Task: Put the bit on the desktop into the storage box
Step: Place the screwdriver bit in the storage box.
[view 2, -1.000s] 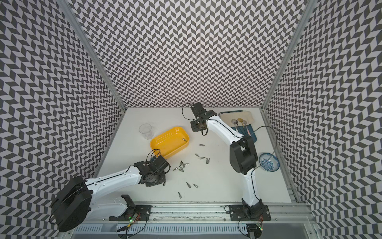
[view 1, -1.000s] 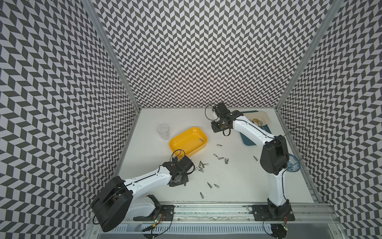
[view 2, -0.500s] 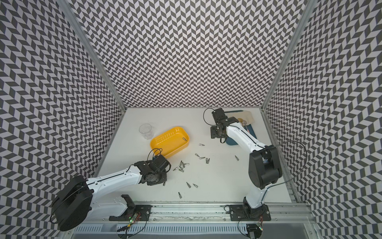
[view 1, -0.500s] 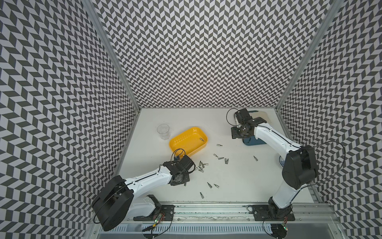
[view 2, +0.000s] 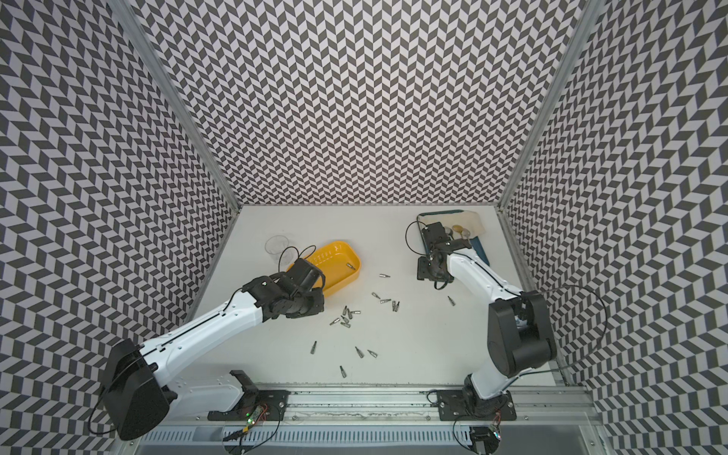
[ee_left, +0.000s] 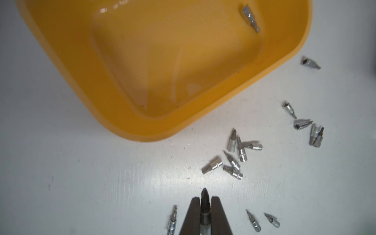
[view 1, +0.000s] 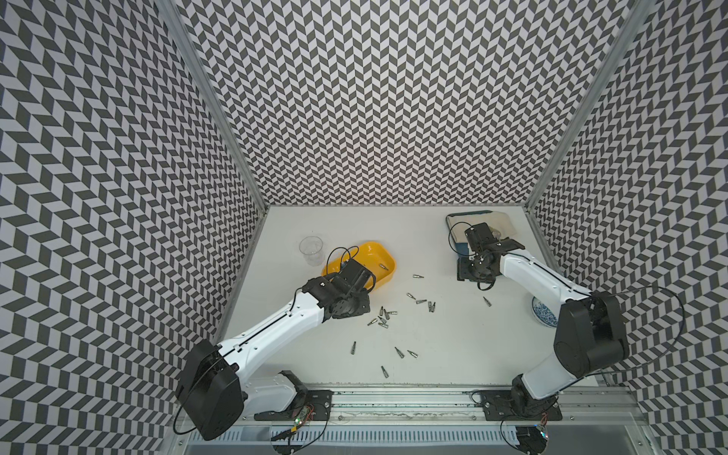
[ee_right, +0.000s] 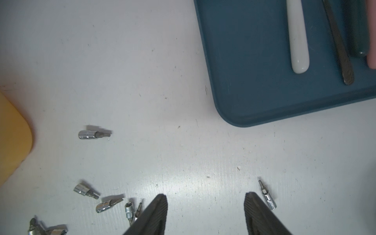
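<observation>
Black bit [ee_left: 204,208] in left claw [ee_left: 204,198]

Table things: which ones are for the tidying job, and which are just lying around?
For the job: the storage box, the loose bits on the desktop, the bit pinched in the left gripper, the open right gripper.
Just lying about: the glass cup, the blue tray, the patterned dish.

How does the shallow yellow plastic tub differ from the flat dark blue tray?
The shallow yellow plastic tub has raised walls; the dark blue tray has only a low rim. The tub holds one silver bit; the tray holds long utensil handles. Both have rounded corners and sit on the white desktop.
</observation>
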